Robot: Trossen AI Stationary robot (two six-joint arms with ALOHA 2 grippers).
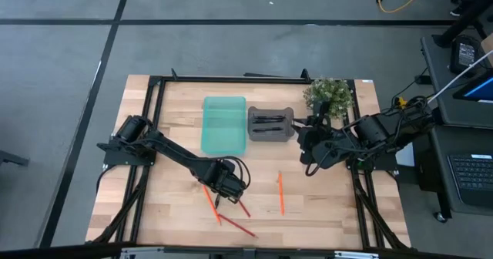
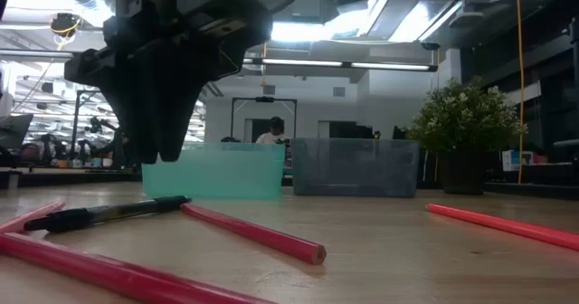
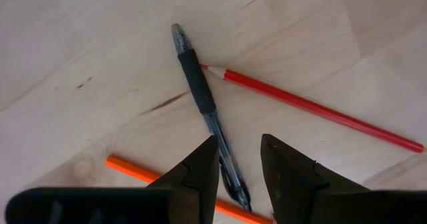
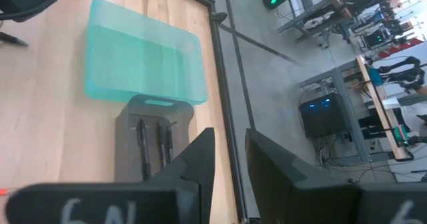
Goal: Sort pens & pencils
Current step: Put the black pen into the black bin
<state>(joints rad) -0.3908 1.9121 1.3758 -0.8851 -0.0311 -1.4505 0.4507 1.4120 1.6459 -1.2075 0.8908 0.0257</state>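
Four thin orange and red pencils (image 1: 281, 193) lie on the wooden desk (image 1: 177, 120); three black pens (image 4: 141, 141) lie in the grey bin (image 1: 269, 126). The left wrist view shows another black pen (image 3: 203, 104) crossing an orange pencil, directly under the spread left hand (image 3: 239, 164). The right hand (image 4: 230, 154) hangs empty, half open, beside the bin.

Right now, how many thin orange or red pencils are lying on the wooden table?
4. One orange pencil lies alone at centre-right; a second orange pencil and two red pencils lie front-centre around the left gripper, whose arm may hide more.
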